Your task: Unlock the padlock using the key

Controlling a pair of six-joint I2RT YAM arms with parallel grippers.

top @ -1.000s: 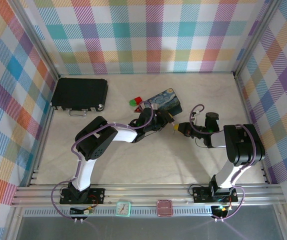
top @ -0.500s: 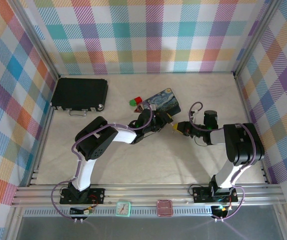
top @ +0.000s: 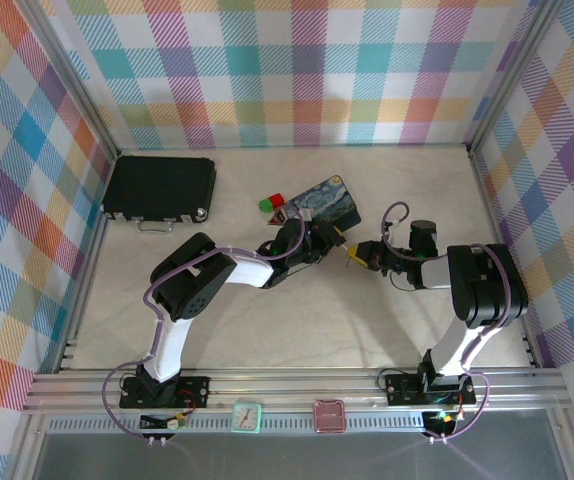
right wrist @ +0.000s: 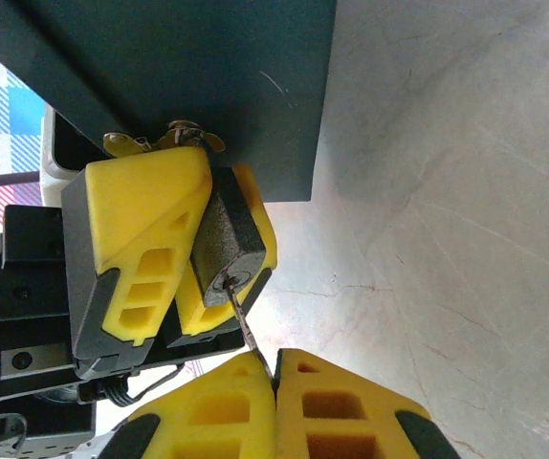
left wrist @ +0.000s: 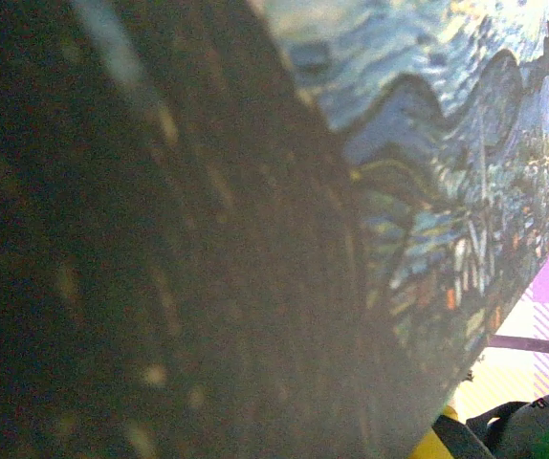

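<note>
While your right gripper (right wrist: 274, 371) pinches the key (right wrist: 248, 333) at bottom centre, its shaft slants up-left to the padlock (right wrist: 231, 239) clamped in your left gripper (right wrist: 203, 225).

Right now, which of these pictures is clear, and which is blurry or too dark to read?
Right wrist view: sharp and bright, the padlock and the key crisp, the table glaring pale. Left wrist view: too close, the blue painted tin soft, the frame's left side a dark blur. Top view: evenly lit, in focus, but those two are tiny.
</note>
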